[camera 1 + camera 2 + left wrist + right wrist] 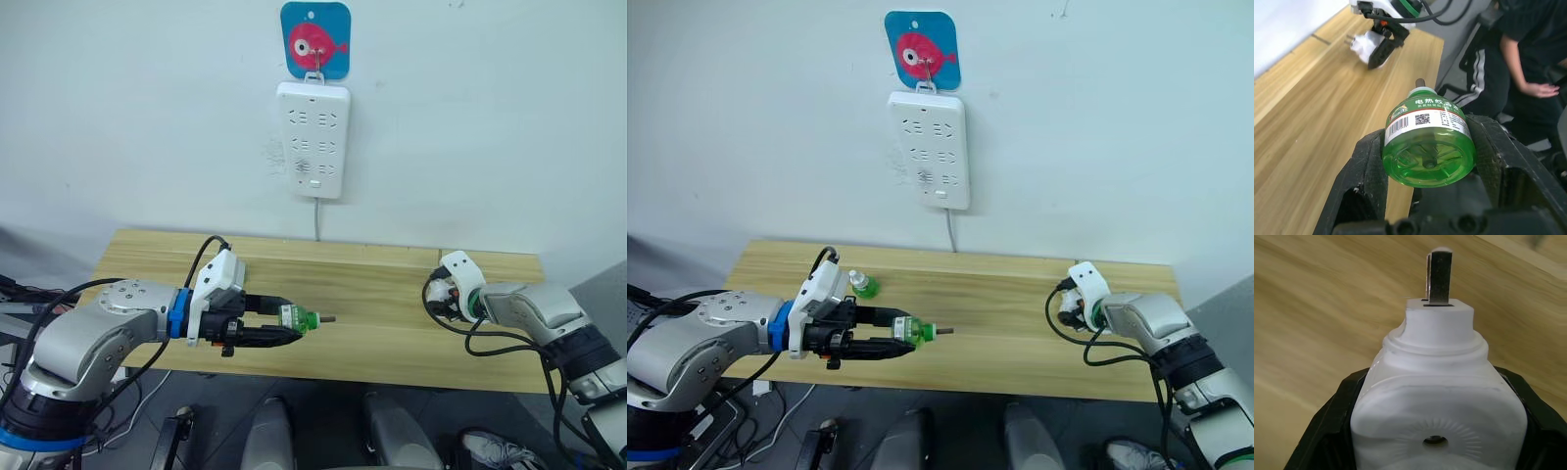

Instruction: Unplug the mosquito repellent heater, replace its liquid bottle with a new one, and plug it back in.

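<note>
My left gripper (287,324) is shut on a green liquid bottle (1425,142), held on its side above the table's front edge. Its bare wick points toward my right arm. Behind that gripper, the new one (863,285), a small green bottle with a white cap, rests on the table. At the right end of the table my right gripper (439,297) is shut on the mosquito repellent heater (1437,382). The white body sits between the black fingers with its two metal prongs pointing away from the wrist. The heater (1362,45) is unplugged and hangs just over the wood.
A white power strip (313,137) hangs on the wall above the table's middle, under a blue fish hook (315,39), with its cord dropping behind the wooden table (392,338). A person in dark clothes (1528,58) sits off the table's right end.
</note>
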Available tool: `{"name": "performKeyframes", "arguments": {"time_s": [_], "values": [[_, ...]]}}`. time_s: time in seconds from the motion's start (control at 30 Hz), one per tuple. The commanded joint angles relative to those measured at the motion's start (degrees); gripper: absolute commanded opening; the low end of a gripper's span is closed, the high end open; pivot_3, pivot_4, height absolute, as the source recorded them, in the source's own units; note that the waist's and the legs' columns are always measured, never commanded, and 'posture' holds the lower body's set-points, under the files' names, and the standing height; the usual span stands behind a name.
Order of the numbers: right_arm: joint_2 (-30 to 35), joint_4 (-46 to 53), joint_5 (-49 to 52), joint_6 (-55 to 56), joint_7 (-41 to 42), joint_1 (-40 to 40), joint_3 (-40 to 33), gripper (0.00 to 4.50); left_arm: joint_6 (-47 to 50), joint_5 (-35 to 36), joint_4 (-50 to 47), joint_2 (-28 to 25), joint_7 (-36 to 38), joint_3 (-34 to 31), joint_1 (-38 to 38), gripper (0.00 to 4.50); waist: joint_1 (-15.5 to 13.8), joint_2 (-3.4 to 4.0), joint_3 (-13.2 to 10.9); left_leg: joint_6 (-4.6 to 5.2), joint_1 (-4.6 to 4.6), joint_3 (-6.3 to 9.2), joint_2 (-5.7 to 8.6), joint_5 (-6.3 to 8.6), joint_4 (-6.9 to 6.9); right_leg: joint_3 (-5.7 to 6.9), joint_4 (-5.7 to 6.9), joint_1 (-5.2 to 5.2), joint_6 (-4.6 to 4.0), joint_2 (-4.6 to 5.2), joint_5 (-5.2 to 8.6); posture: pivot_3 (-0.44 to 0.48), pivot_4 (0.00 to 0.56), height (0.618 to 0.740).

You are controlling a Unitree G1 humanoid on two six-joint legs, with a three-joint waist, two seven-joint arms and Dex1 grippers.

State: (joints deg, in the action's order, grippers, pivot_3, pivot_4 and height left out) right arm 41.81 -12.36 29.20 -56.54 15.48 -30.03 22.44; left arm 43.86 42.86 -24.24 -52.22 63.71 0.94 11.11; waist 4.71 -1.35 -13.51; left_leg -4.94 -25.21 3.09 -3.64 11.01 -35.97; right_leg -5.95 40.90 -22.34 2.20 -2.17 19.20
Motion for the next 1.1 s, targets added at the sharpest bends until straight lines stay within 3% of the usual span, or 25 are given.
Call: {"name": "performKeyframes", "arguments": {"time_s": [0.03,0.07,0.1,0.2,0.4,0.57,0.63,0.73,0.8,0.93,1.1], "values": [[-0.90,-0.57,-4.15,0.39,2.53,-0.84,-1.39,3.05,-2.11,-1.42,-1.72,0.15,0.47,0.35,-0.77,2.26,0.02,0.00,0.00,0.00,0.00,0.00,0.00,0.00,0.00,0.00,0.00,0.00,-0.01,0.00,-0.01,-0.067,0.212,0.718],[-1.42,-0.84,-4.54,-0.36,2.88,-0.74,-2.21,3.05,-2.19,-1.57,-1.78,0.34,0.40,0.47,-0.81,2.26,0.04,0.00,0.00,0.00,0.00,0.01,0.00,0.00,0.01,0.01,0.00,0.00,-0.01,-0.01,-0.01,-0.069,0.212,0.718],[-1.79,-0.93,-5.27,-0.60,3.25,-0.62,-2.74,3.79,-2.20,-1.67,-1.83,0.54,0.32,0.56,-0.80,2.26,0.05,0.01,0.00,0.00,0.01,0.01,0.00,0.00,0.01,0.01,0.00,0.00,-0.01,-0.01,-0.01,-0.069,0.212,0.718],[-2.75,0.02,-7.20,-1.16,3.56,-0.19,-4.44,4.50,-2.21,-1.75,-1.81,1.06,0.17,0.68,-0.56,2.26,0.04,0.01,0.00,0.00,0.01,0.01,0.00,0.00,-0.02,0.01,0.02,0.02,-0.01,-0.01,-0.01,-0.075,0.211,0.718],[-2.41,9.02,-8.68,-2.84,0.15,2.23,-14.94,4.50,-2.60,-0.77,-1.30,3.20,-1.48,-0.97,-0.61,2.26,0.04,0.02,-0.01,0.00,0.00,0.01,0.02,0.00,-0.04,0.00,0.04,0.03,0.01,0.00,0.00,-0.080,0.209,0.718],[-5.35,29.62,3.23,-9.53,4.05,7.66,-30.42,4.50,-2.99,1.64,-1.90,9.13,-6.56,-3.68,-1.32,2.26,0.01,0.03,-0.02,0.00,0.00,0.08,0.00,0.00,0.01,0.06,0.04,0.04,0.00,0.00,-0.01,-0.105,0.212,0.718],[-8.13,36.38,8.42,-10.29,5.58,10.02,-34.28,4.50,-3.83,1.29,-2.01,12.50,-9.60,-4.03,-0.92,2.26,0.02,0.03,-0.02,-0.01,0.00,0.12,-0.01,0.00,0.01,0.09,0.05,0.07,0.02,-0.02,0.01,-0.105,0.212,0.718],[-20.73,43.06,23.88,-12.31,1.51,13.36,-43.88,4.50,-7.14,-1.36,-1.55,18.66,-15.04,-3.69,0.54,2.26,0.15,0.01,-0.01,-0.01,0.07,0.15,-0.03,0.00,-0.02,0.10,0.06,0.15,0.07,-0.06,0.03,-0.119,0.212,0.718],[-25.89,44.40,32.63,-13.36,-2.52,14.98,-46.82,4.50,-9.89,-3.52,-0.95,21.42,-17.03,-3.31,1.34,2.26,0.15,0.02,-0.01,-0.01,0.08,0.16,-0.01,0.00,-0.04,0.09,0.11,0.17,0.06,-0.05,0.02,-0.126,0.210,0.718],[-36.20,46.18,49.73,-9.55,-17.27,17.93,-43.07,4.50,-16.46,-8.64,2.48,27.20,-20.76,-1.82,3.94,2.26,0.35,0.02,0.01,-0.02,0.13,0.08,0.02,-0.01,-0.12,0.02,0.12,0.24,0.03,-0.01,-0.02,-0.130,0.207,0.718],[-39.28,46.19,52.89,-4.92,-25.03,16.28,-36.03,4.50,-18.67,-10.05,4.36,29.02,-19.74,-0.05,4.93,2.26,0.95,0.03,0.02,-0.02,0.15,0.00,0.03,-0.01,-0.11,-0.08,0.12,0.21,0.12,-0.04,0.03,-0.125,0.198,0.718]]}}
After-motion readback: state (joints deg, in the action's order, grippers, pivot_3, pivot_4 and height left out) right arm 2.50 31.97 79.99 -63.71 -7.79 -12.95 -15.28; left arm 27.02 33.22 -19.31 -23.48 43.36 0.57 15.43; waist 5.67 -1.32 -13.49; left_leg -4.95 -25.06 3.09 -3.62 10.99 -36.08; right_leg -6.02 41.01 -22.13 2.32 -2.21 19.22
